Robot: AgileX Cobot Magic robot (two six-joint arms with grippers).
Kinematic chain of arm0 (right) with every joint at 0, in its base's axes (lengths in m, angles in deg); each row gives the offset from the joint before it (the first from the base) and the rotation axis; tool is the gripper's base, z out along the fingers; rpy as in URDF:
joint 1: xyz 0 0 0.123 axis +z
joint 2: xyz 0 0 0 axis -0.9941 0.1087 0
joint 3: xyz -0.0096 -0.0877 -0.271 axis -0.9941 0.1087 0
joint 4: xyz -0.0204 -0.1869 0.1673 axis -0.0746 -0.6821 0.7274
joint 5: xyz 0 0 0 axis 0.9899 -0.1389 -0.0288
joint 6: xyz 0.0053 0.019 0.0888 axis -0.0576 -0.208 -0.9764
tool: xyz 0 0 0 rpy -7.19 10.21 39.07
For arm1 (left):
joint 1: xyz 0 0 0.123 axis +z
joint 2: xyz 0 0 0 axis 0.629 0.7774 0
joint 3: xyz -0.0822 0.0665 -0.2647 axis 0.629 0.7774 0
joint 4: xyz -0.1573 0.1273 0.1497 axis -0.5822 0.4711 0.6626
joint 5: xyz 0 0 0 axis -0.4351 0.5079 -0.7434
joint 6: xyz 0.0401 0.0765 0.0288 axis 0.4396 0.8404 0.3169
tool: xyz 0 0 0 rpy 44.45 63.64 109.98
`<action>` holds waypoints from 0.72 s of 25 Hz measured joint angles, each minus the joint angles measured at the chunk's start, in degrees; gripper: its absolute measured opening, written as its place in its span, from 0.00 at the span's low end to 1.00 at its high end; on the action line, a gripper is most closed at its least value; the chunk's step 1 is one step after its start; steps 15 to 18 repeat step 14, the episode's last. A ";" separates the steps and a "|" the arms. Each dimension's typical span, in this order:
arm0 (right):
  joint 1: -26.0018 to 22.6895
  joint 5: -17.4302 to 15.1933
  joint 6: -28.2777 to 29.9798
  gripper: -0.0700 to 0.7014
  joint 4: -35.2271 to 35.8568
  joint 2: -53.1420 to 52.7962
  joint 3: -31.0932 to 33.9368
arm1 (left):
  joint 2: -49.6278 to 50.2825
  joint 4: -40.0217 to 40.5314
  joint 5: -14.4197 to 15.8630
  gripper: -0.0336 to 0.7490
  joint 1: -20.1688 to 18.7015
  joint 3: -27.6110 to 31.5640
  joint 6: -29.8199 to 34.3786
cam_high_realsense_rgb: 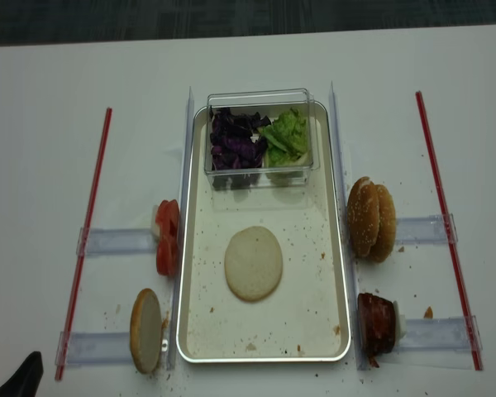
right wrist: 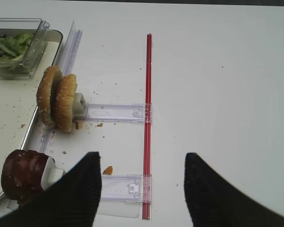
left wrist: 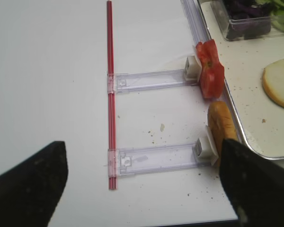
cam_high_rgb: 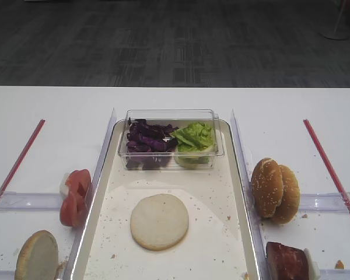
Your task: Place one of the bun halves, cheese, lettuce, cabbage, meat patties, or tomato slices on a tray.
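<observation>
The large rectangular silver metal tray (cam_high_realsense_rgb: 182,248) looks brushed and faintly shiny, its white lining matt and crumb-speckled. On that lining, the round flat bun half (cam_high_realsense_rgb: 253,263) shows a pale, dry, matt cut face. At the tray's far end, the small clear plastic tub (cam_high_realsense_rgb: 260,103) is glossy. Right of the tray, the domed golden buns (cam_high_realsense_rgb: 370,218) are rough with sesame seeds.

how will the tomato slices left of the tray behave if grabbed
The tomato slices look wet and thin, so probably slippery and easily squashed. They stand on edge against a white stop, so a nudge may tip them.
</observation>
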State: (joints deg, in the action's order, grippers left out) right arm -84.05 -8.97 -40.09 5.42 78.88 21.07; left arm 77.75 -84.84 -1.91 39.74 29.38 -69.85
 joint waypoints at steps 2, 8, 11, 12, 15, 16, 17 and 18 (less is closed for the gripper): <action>0.00 0.00 0.00 0.64 0.00 0.00 0.00 | 0.00 0.00 0.00 0.81 0.00 0.00 0.00; 0.00 0.00 0.00 0.64 0.00 0.00 0.00 | 0.00 0.00 0.00 0.81 0.00 0.00 0.00; 0.00 0.00 0.00 0.64 0.00 0.00 0.00 | 0.00 0.00 0.00 0.81 0.00 0.00 0.00; 0.00 0.00 0.00 0.64 0.00 0.00 0.00 | 0.00 0.00 0.00 0.81 0.00 0.00 0.00; 0.00 0.00 0.00 0.64 0.00 0.00 0.00 | 0.00 0.00 0.00 0.81 0.00 0.00 0.00; 0.00 0.00 0.00 0.64 0.00 0.00 0.00 | 0.00 0.00 0.00 0.81 0.00 0.00 0.00; 0.00 0.00 0.00 0.64 0.00 0.00 0.00 | 0.00 0.00 0.00 0.81 0.00 0.00 0.00; 0.00 0.00 0.00 0.64 0.00 0.00 0.00 | 0.00 0.00 0.00 0.81 0.00 0.00 0.00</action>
